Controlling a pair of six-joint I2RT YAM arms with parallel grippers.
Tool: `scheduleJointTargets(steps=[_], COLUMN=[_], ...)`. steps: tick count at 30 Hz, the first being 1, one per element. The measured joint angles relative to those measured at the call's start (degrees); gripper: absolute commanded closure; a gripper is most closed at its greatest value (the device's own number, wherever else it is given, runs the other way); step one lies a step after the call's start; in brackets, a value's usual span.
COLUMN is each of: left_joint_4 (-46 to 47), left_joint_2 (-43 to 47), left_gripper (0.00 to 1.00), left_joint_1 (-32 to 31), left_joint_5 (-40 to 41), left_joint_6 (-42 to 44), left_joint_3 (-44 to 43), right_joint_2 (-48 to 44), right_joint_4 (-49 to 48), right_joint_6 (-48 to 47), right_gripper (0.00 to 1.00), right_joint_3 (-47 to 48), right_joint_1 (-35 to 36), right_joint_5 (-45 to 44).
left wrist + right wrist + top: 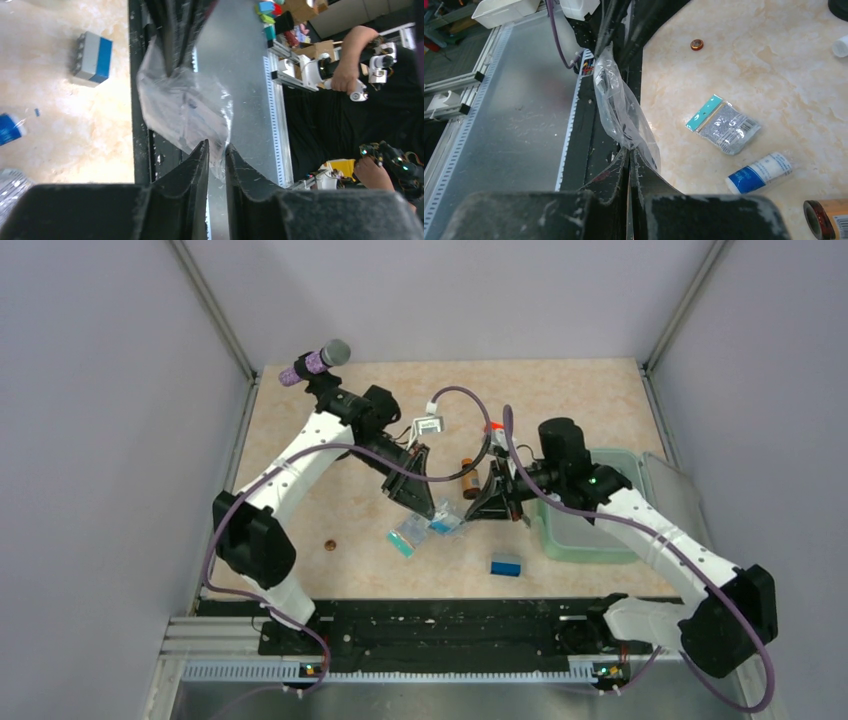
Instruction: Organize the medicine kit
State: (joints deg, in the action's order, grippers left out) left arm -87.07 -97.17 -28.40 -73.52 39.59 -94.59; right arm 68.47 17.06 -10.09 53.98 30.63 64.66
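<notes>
Top external view, nearest first.

- Blue block (506, 565): just left of the medicine kit (578, 548), off its near corner.
- Medicine kit: under the right arm, lid swung open.
- Teal-topped sachet (726, 127), blue-and-white tube (758, 173): well left of the kit.
- Right gripper (630, 152): left of the kit, clamped tight on a clear plastic bag (623, 107).
- Left gripper (216, 148): further left of the kit, jaws narrowly parted, bag's edge between them.

— Where's your top camera?
— High above the near edge, looking down on your whole table (580, 400).
— And your wrists?
— Close in, facing each other across the same clear bag (185, 105).
</notes>
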Motion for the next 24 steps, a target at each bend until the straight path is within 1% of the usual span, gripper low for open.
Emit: scheduleJointTargets(steps=[1,4,7,9,10,16,17,20,24], left_joint_4=[1.6,7.1,12.7,14.7,17.6,25.1,25.8,27.5,28.6], left_joint_2=[0.3,2.5,5.9,7.3,9.5,17.2,18.3,22.8,28.4], left_gripper=[0.67,0.61,0.58,0.56,0.56,0.55,0.55,0.55,0.54], left_joint_1=[0.0,0.2,0.8,1.3,2.4,7.4,7.7,7.8,8.2], left_joint_5=[0.9,5.9,13.2,15.7,18.9,28.0,29.3,33.5,36.7], left_joint_6=[-1.5,-7.5,-13.9,-15.9,-18.4,-24.8,-25.3,-26.2,-26.4], left_joint_3=[0.2,2.1,4.1,5.0,6.5,12.0,13.0,16.7,20.2], right_joint_2=[-0.7,-3.4,-5.6,-6.4,-7.3,-8.1,-8.1,-8.7,-10.6], right_joint_4=[0.5,1.7,3.4,4.1,4.9,8.1,8.4,9.1,9.8], right_joint_6=[0.0,-0.2,-0.3,-0.3,-0.2,1.4,1.9,3.9,6.4], right_gripper=[1.0,1.0,1.0,1.0,1.0,1.0,1.0,1.0,1.0], right_joint_3=[-0.1,-0.8,-1.5,-2.0,-2.6,-4.1,-4.3,-5.7,-7.5], right_joint_1=[-0.1,-1.8,-5.6,-7.9,-11.1,-25.7,-28.1,-38.2,-49.3], right_joint_5=[-0.1,-0.1,0.1,0.2,0.5,1.3,1.1,0.1,-4.2])
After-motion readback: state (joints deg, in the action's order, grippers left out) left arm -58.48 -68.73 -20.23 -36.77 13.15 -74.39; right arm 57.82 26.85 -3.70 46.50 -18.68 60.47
